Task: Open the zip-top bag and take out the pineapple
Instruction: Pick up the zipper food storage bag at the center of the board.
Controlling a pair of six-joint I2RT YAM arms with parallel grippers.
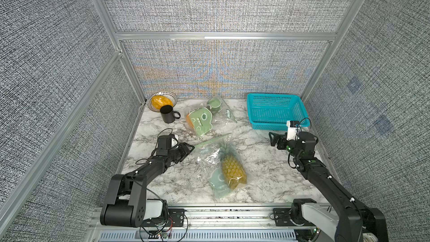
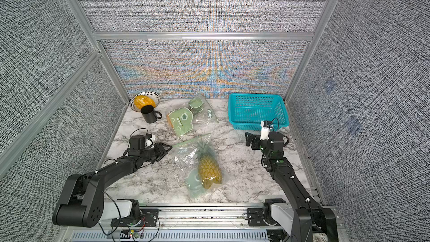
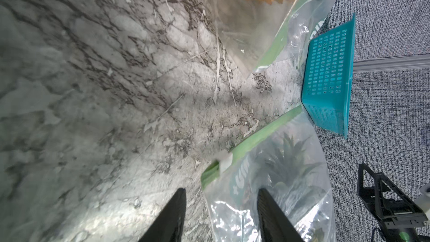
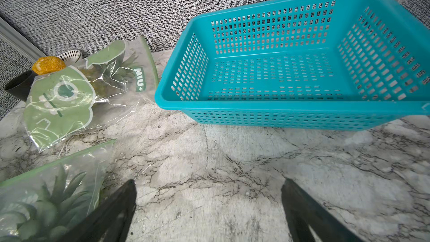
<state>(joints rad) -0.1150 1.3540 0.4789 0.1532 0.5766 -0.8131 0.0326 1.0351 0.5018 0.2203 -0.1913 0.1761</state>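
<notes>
Near the middle of the white marble-patterned table [image 1: 256, 159], flat on its side: a clear plastic zip-top bag [image 1: 209, 157], green seal strip [image 1: 213, 140] along its far edge. Inside, a yellow pineapple [image 1: 232, 166], green crown toward the seal, on top of a pale green print. Right at the bag's left seal corner, low over the table: the left tool [image 1: 189, 147], partly apart and not clamped on anything. In the left wrist view, the bag's corner edge between the two black fingers [image 3: 172, 217], a white slider [image 3: 225, 164] just beyond the tips. Well to the right, apart from the bag: the right tool [image 1: 272, 139], spread wide around nothing, just near of a teal perforated plastic basket [image 1: 277, 95]. Farther back on the left: a second clear printed bag [image 1: 202, 119], a black mug [image 1: 168, 114], and a dotted-rim bowl [image 1: 162, 93] with an orange fruit [image 1: 162, 101].
</notes>
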